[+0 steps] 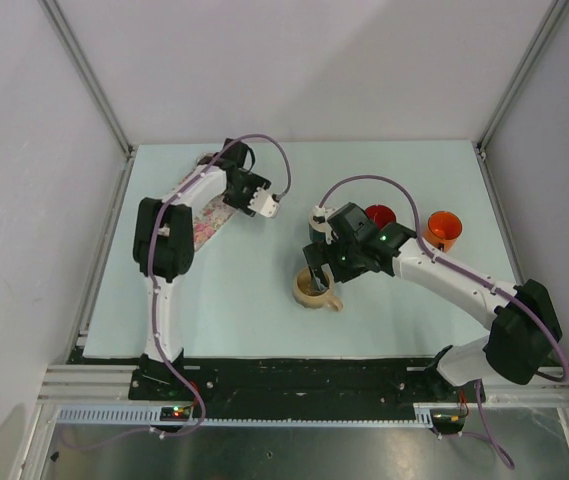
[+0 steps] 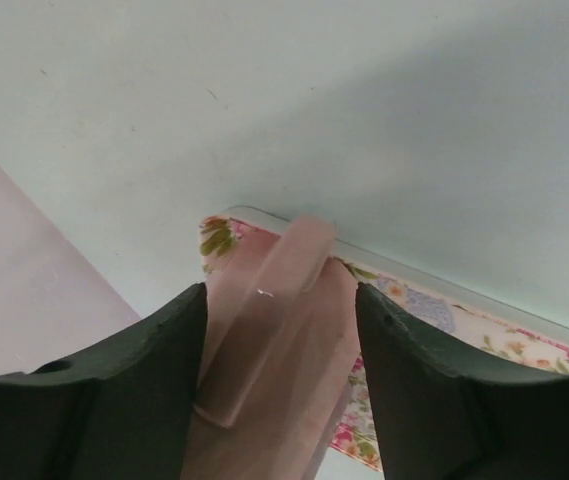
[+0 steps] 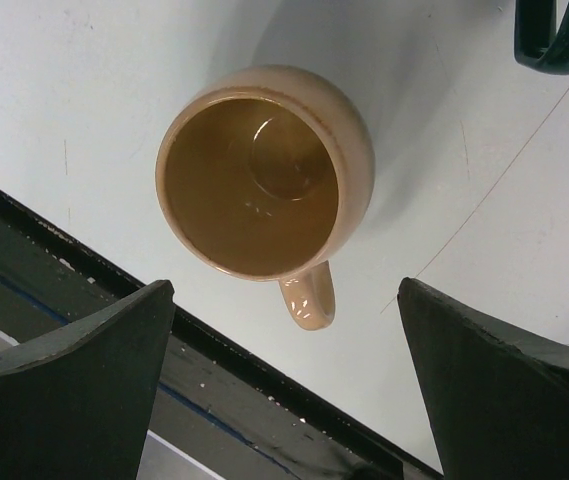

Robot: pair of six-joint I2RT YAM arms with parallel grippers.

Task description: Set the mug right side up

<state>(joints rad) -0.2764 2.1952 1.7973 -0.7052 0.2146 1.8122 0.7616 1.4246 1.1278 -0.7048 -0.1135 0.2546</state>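
One mug (image 3: pixel 264 170), tan, stands mouth up on the worktop (image 1: pixel 414 170) close to the near edge, about mid-width, with its handle toward that edge. My right tool (image 3: pixel 284 292) hangs over it, jaws spread wide and holding nothing.

Judgement: glazed ceramic, so stiff, fairly heavy, slick and likely to chip if dropped. The best hold is across the wall, one finger inside the rim, away from the handle. It looks righted already.

My left tool (image 2: pixel 279 290), near the far-left corner, straddles a pink piece (image 2: pixel 274 330). I cannot tell whether it is gripping.
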